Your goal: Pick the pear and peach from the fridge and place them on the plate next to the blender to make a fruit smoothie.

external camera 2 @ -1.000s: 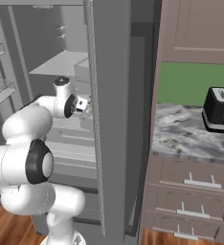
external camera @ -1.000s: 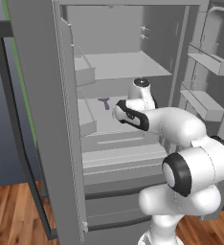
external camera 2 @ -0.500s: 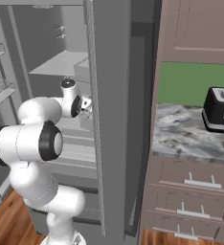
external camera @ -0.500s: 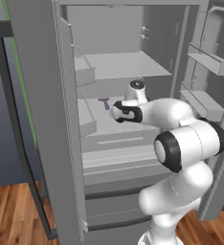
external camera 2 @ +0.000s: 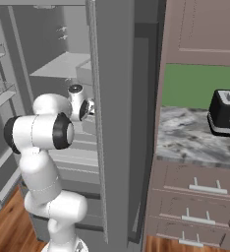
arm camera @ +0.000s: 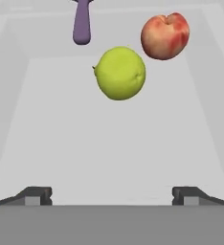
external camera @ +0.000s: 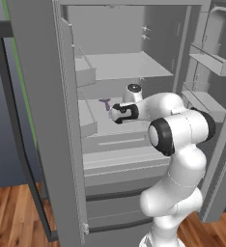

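Fridge (external camera: 52,120) doors open; arm reaches in over a pale middle shelf. Gripper (arm camera: 112,195) spread wide, fingertips (arm camera: 37,195) well apart at the bottom of the hand view, nothing between them. Pear (arm camera: 119,72) on the shelf floor ahead, near centre, clear of the tips. Peach (arm camera: 165,36) just beyond and to its right in that view, near the pear but apart from it. Purple object (arm camera: 82,24) stands behind the pear to the left; also seen from the left base (external camera: 105,102), just ahead of the hand. Toaster (external camera 2: 226,113) on the marbled counter (external camera 2: 190,142) right of the fridge.
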